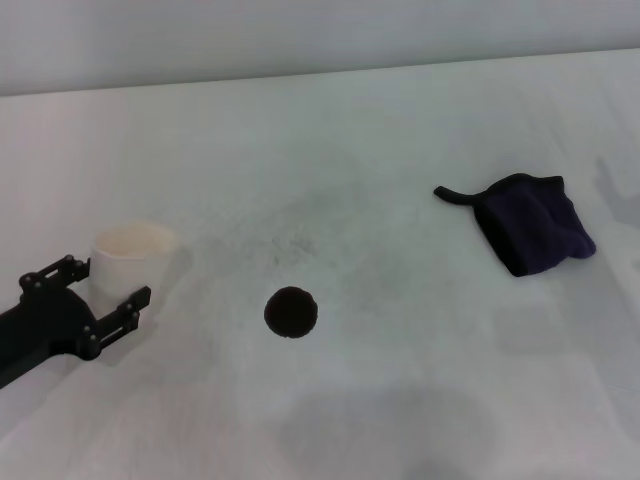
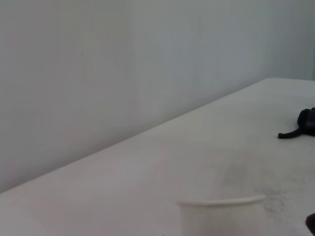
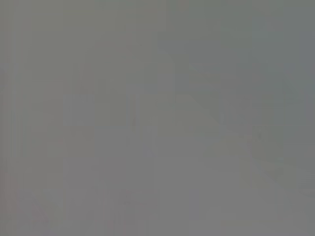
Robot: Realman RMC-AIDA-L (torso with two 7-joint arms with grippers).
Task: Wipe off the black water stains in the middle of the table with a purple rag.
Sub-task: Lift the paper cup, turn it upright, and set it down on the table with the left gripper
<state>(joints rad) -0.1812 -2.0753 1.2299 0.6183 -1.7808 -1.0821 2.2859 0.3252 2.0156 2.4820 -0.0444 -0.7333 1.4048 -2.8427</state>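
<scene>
The black water stain (image 1: 291,312) is a small round blot on the white table (image 1: 400,130), near the middle. The purple rag (image 1: 532,223) lies crumpled at the right, its thin dark tail pointing left. Part of the rag also shows in the left wrist view (image 2: 306,122). My left gripper (image 1: 96,294) is at the left edge, low over the table, its fingers closed on a white paper cup (image 1: 130,255). It holds the cup. My right gripper is out of view, and the right wrist view shows only plain grey.
The paper cup stands upright left of the stain; its rim shows in the left wrist view (image 2: 221,201). Faint grey speckles (image 1: 290,235) lie behind the stain. A pale wall (image 2: 98,73) runs along the table's far edge.
</scene>
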